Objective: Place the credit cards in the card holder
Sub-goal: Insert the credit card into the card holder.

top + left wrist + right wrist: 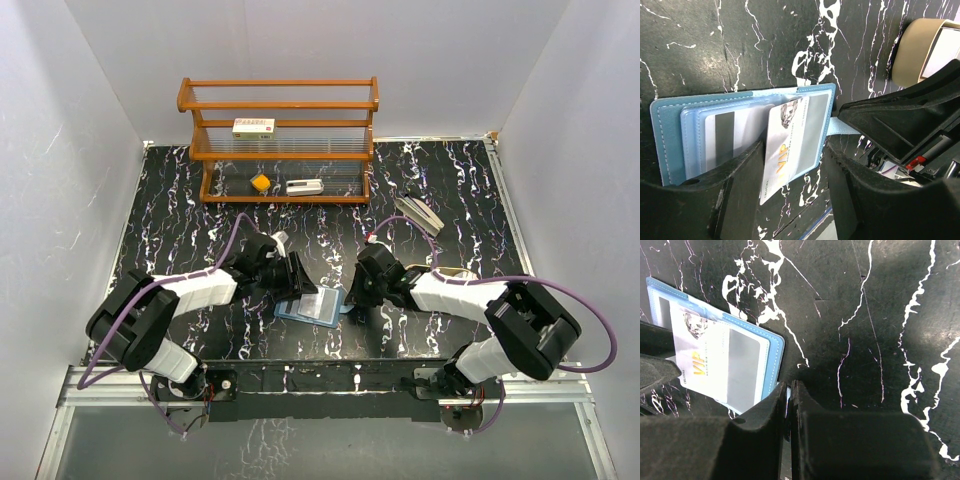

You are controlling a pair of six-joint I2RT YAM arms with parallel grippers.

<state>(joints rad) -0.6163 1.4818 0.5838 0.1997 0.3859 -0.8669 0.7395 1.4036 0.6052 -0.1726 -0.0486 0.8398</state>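
Left wrist view looks down on the card holder, lying open and flat on the black marbled table, its paler blue slotted inside facing up. A white card with a dark stripe is tucked into the slots of one half. A silvery VIP card lies slanted across the other half, its far end over the slots and its near end between the left fingers, which stand part open around it. The holder's small clasp tab runs out sideways to the right fingers. In the right wrist view these are pressed together with only a pale blue sliver between them, pinching that tab. From the top external camera the holder sits near the front middle of the table, between the two arms. A small fan of cards lies well apart toward the back right. A tan tray stands near the right arm, and a wooden rack at the back carries a white box.
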